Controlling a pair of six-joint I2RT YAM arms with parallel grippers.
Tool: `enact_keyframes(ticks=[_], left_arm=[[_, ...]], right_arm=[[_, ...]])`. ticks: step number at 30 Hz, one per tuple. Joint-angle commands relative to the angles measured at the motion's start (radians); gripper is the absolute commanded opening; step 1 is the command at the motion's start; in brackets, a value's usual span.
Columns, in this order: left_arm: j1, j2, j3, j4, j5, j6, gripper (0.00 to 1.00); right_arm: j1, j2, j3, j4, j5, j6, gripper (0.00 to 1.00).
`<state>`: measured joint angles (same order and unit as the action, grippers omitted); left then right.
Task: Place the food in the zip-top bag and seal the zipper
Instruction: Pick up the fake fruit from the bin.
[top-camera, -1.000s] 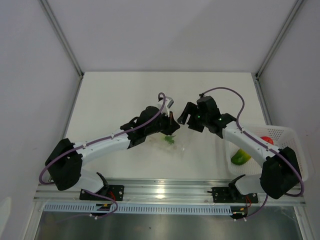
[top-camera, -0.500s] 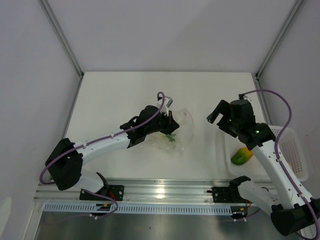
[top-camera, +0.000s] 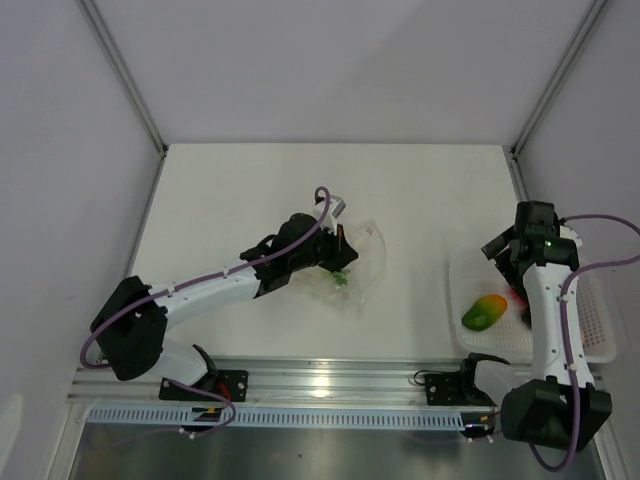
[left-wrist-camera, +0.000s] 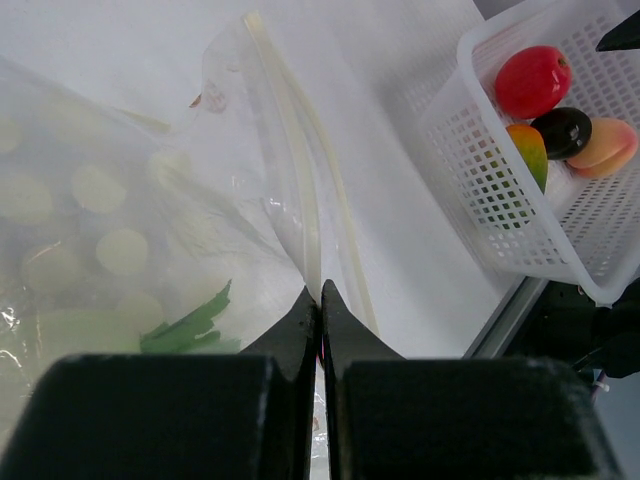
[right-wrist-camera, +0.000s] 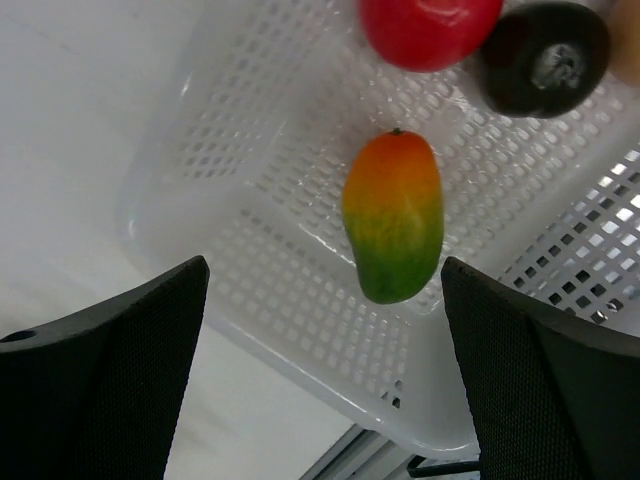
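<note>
The right gripper (top-camera: 498, 248) has swung away from the zip-top bag (top-camera: 368, 262) to the white basket (top-camera: 458, 340) at four o'clock. Its fingers are wide apart and hold nothing, above the mango (top-camera: 485, 311). The left gripper (top-camera: 342, 246) still pinches the bag's edge tight, mid-table (top-camera: 230, 200). There is open room between bag and basket.

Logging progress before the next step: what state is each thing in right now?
bag: mouth open, leafy vegetable inside.
zipper: unsealed.
basket: upright, partly filled.
mango: lying in the basket.
left gripper: jaws shut on the bag's edge.
right gripper: jaws open, empty, over the basket.
</note>
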<state>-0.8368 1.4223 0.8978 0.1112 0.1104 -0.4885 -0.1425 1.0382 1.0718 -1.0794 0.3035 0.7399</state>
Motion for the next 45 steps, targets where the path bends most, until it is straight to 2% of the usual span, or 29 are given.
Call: enact_keyframes(ticks=[1, 9, 15, 27, 45], left_arm=[[0.008, 0.004, 0.006, 0.047, 0.018, 0.007, 0.01], [0.010, 0.007, 0.012, 0.047, 0.025, 0.011, 0.01], [0.011, 0.013, 0.018, 0.045, 0.035, 0.011, 0.00], [0.018, 0.013, 0.012, 0.056, 0.052, 0.010, 0.01], [0.036, 0.021, 0.009, 0.068, 0.077, 0.005, 0.01]], right_arm=[[-0.074, 0.025, 0.010, -0.022, 0.055, 0.003, 0.99], [-0.253, 0.062, -0.059, 0.075, 0.063, 0.001, 0.99], [-0.322, 0.103, -0.095, 0.156, 0.066, -0.020, 0.99], [-0.348, 0.138, -0.139, 0.341, 0.037, -0.085, 0.97], [-0.374, 0.282, -0.139, 0.453, 0.048, -0.066, 0.89]])
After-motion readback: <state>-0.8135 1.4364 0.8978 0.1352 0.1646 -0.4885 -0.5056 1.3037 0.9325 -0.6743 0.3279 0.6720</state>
